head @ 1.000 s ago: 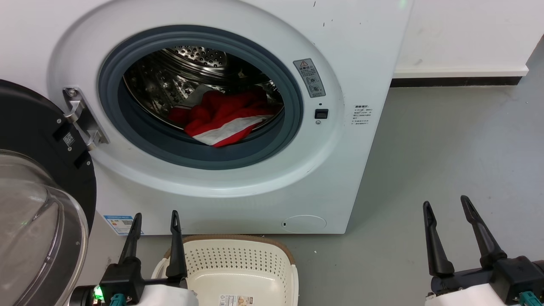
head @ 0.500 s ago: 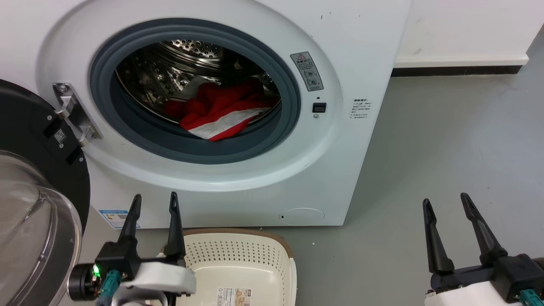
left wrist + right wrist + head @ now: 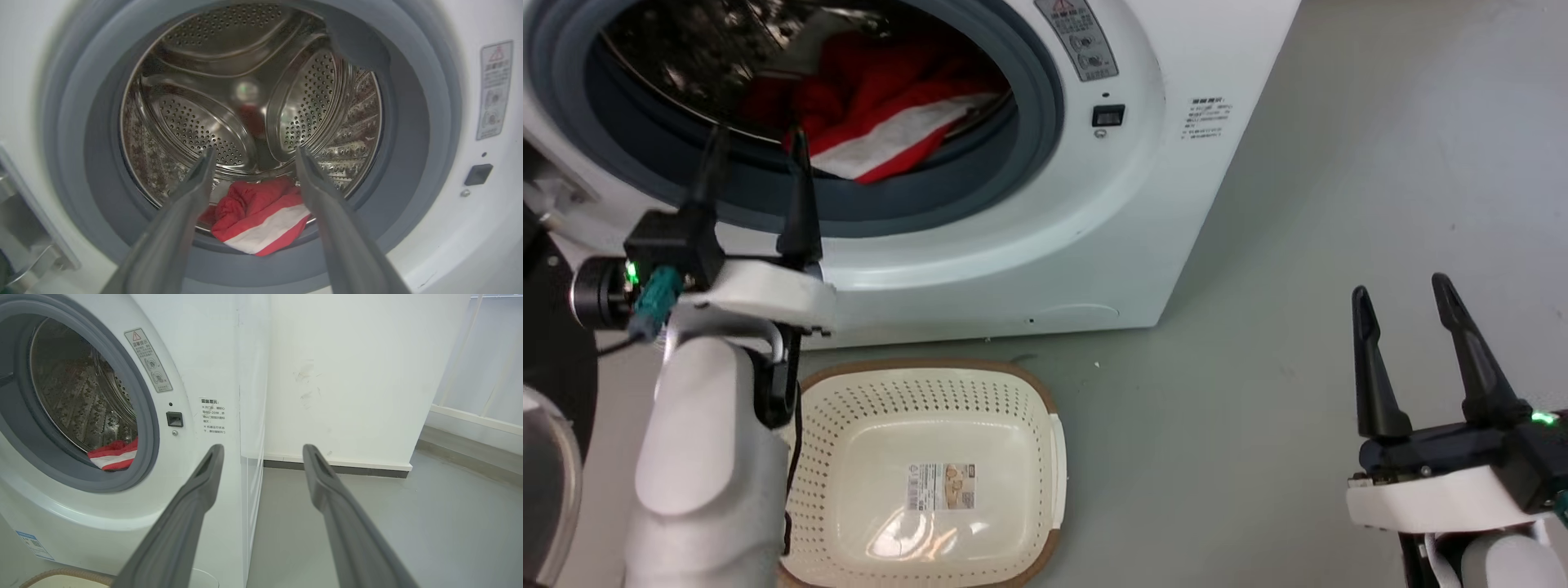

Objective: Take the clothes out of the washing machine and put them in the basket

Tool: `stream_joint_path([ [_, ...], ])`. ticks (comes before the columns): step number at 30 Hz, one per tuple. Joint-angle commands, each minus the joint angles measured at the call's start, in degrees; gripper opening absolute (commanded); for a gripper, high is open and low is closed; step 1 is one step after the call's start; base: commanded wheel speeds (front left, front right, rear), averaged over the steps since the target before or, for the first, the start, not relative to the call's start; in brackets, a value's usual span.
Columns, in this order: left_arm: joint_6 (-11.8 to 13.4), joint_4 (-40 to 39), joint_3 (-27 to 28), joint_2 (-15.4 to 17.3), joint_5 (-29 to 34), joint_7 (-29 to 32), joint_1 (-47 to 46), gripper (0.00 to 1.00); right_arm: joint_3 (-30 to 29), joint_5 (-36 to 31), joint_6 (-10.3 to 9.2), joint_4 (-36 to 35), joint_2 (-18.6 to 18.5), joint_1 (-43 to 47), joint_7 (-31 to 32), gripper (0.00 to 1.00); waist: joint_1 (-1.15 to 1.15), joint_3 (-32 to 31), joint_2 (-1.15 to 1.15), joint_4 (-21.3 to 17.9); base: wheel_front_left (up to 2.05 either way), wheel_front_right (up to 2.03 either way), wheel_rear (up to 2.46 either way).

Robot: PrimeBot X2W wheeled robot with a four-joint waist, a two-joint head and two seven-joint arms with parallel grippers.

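Note:
Red clothes (image 3: 882, 106) with a white panel lie at the front of the washing machine (image 3: 1094, 212) drum, reaching onto the grey rubber rim. They also show in the left wrist view as red-and-white clothes (image 3: 261, 216) and in the right wrist view as clothes (image 3: 114, 455). My left gripper (image 3: 756, 139) is open, held in front of the porthole's lower left, apart from the fabric. The cream basket (image 3: 849, 408) sits empty on the floor below the machine. My right gripper (image 3: 1405, 294) is open at the lower right, over the floor.
The machine's open glass door (image 3: 547, 457) stands at the far left, beside my left forearm. Grey floor (image 3: 1298, 204) stretches to the right of the machine. A white wall (image 3: 347, 375) with a dark skirting stands behind it.
The head camera has tilted down, so the whole basket shows. My left arm has moved from beside the basket to the porthole. The right gripper stays open.

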Motion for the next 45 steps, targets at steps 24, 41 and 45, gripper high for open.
stream_joint_path([
  [24, -2.16, 39.1, -12.88, 12.9, -1.38, 22.99, -49.36, 1.0, -0.77, 6.35, -0.04, -2.93, 0.1, -13.3, -0.14, 1.0, 0.0, 24.47, 0.0, -9.4, 0.0, 0.0, 0.0],
  [41, -2.19, 47.92, -23.15, 14.69, -8.45, 39.61, -61.04, 1.0, -0.66, 7.69, -0.04, -3.91, 0.1, -15.62, -0.14, 1.0, 0.0, 30.28, 0.0, -9.83, 0.0, 0.0, 0.0],
  [45, -2.19, 48.29, -24.71, 14.95, -10.49, 39.61, -60.93, 0.0, -0.69, 7.55, -0.04, -3.5, 0.1, -15.67, -0.14, 1.0, 0.0, 29.79, 0.0, -9.83, 0.0, 0.0, 0.0],
])
